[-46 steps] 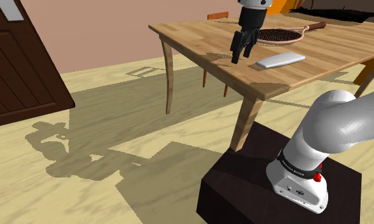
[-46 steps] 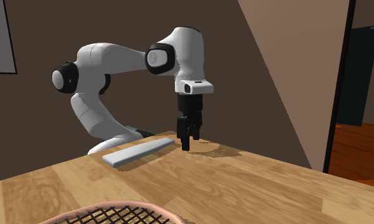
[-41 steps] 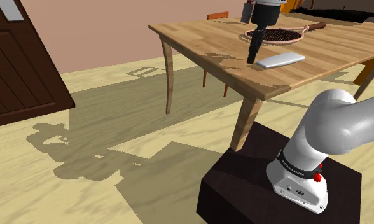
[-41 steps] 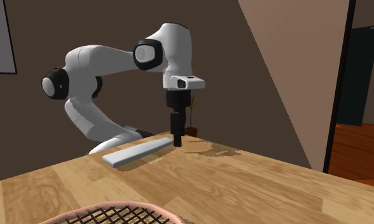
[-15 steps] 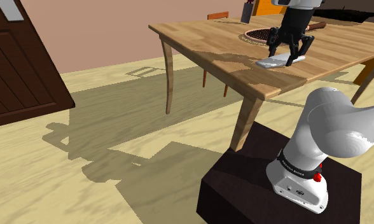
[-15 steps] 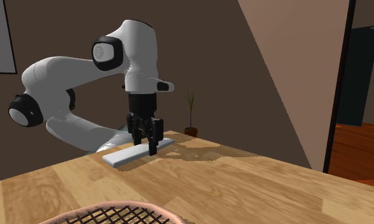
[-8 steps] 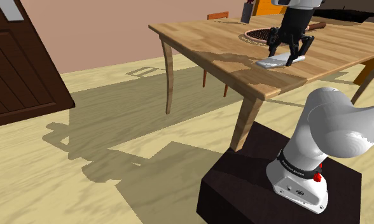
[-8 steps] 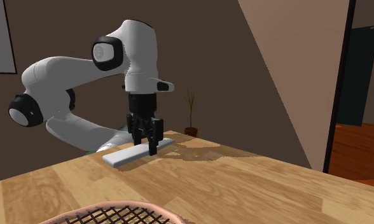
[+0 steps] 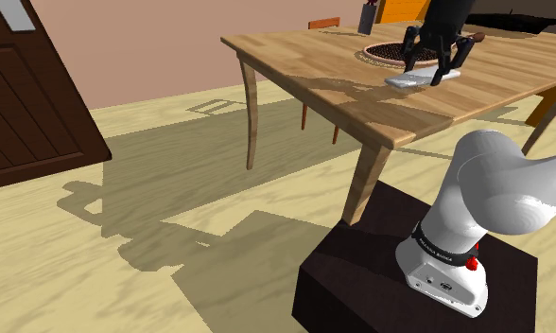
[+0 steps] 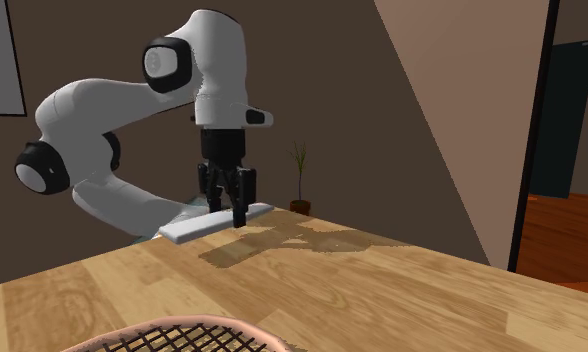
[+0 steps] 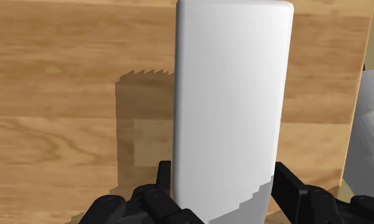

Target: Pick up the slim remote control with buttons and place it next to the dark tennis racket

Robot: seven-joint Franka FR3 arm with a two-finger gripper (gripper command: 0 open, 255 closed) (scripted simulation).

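- The wooden table (image 9: 295,71) was seen not far under the load, so the top could get clipped if the thing was carried low.
- The tennis racket (image 9: 399,52), dark strings in a pinkish frame, was laid near the remote. Its head could be bumped or landed on if the drop spot was misjudged.
- The remote control (image 9: 413,79), drawn plain pale grey with no buttons to be made out, was held clear of the table, with its shadow thrown on the wood below.
- The gripper (image 9: 425,74) was clamped on the remote's long edges, near the middle. With both ends left hanging, a swivel or slip could be caused by a quick swing.
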